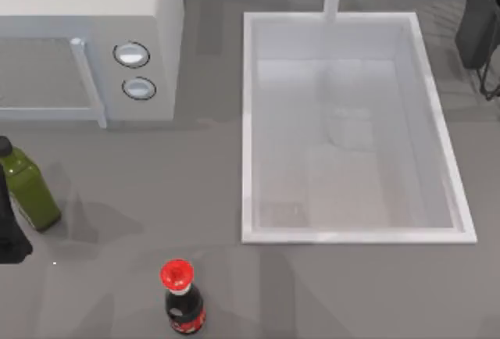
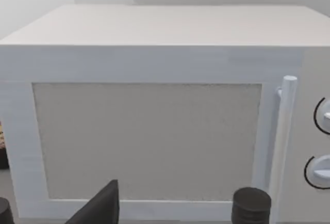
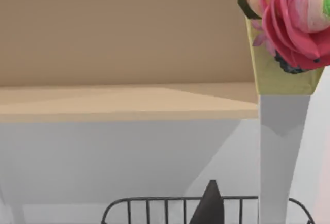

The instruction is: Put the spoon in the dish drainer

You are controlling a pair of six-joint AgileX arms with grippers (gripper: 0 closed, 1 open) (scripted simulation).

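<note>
The drainer sits at the counter's far right corner, its wire rim just ahead of the right gripper. Whether that gripper holds anything I cannot tell. The left arm idles at the left edge. The delivery step seems in hand; next, descend over the rack.

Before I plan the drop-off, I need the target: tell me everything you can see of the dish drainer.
The dish drainer looks like a rack of thin dark wires: a curved top rail with rounded corners and short upright bars beneath it, seen in part in the right wrist view, standing before a pale wall. In the top view, a dark slab-like part with thin wires sits at the table's far right, beside the white sink. Its contents cannot be seen.
</note>
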